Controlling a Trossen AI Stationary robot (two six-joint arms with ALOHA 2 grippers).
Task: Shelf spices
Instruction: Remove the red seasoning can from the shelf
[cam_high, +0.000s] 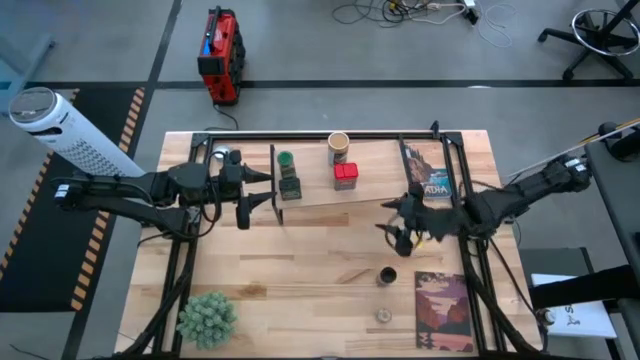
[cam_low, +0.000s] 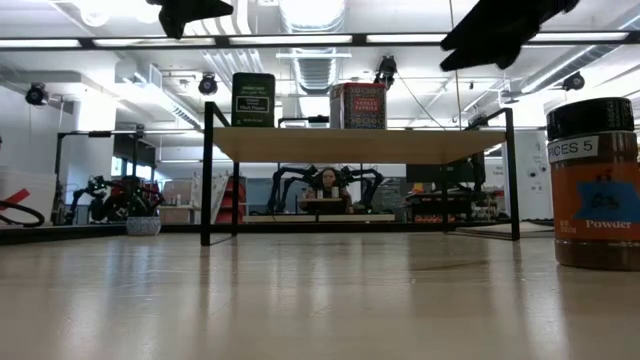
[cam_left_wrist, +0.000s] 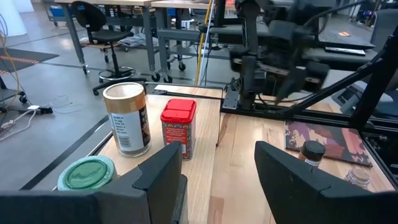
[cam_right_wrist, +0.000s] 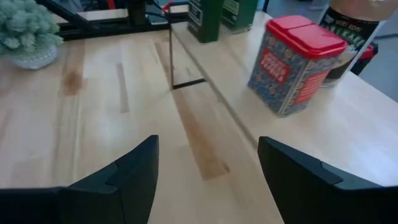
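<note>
While the green-lidded jar (cam_high: 286, 160), dark tin (cam_high: 290, 187), tan cylinder (cam_high: 338, 147) and red tin (cam_high: 346, 176) are sitting on the shelf (cam_high: 375, 160), the right pincer (cam_high: 393, 225) is hovering open and empty on the shelf side of the dark-lidded jar (cam_high: 388, 275) and pale jar (cam_high: 383, 316) waiting on the table (cam_high: 300, 270); the left pincer (cam_high: 272, 204), partly open, is idling beside the dark tin. Next likely: moving up toward the shelf beside the red tin.

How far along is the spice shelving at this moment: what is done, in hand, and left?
Done: the green-lidded jar, dark tin, red tin and tan cylinder stand on the shelf. In hand: nothing; the left tool and right tool are open and empty. Left: the dark-lidded brown jar and small pale jar on the table.
</note>
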